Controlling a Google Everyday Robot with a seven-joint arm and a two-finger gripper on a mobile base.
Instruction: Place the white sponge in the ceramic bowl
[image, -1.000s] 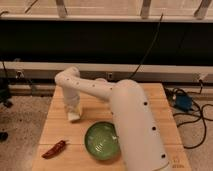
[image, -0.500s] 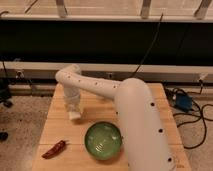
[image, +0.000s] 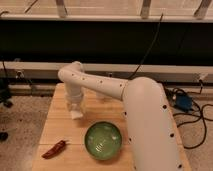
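The gripper (image: 76, 109) hangs straight down from the white arm over the left part of the wooden table (image: 60, 131). A small white block, the white sponge (image: 76, 115), shows right at the gripper's tip, lifted clear of the table top. The ceramic bowl (image: 103, 140), round, glossy and green, stands on the table to the right of the gripper and nearer the front. The sponge is outside the bowl, about half a bowl's width from its rim.
A red chili pepper (image: 54, 149) lies near the table's front left corner. The thick white arm (image: 147, 125) covers the table's right side. A dark wall with a rail runs behind the table, and cables (image: 192, 112) lie on the floor at right.
The arm's big forearm has swung to the right, uncovering the bowl. The gripper has shifted slightly to the right with the white block at its tip. Bowl and pepper have not moved.
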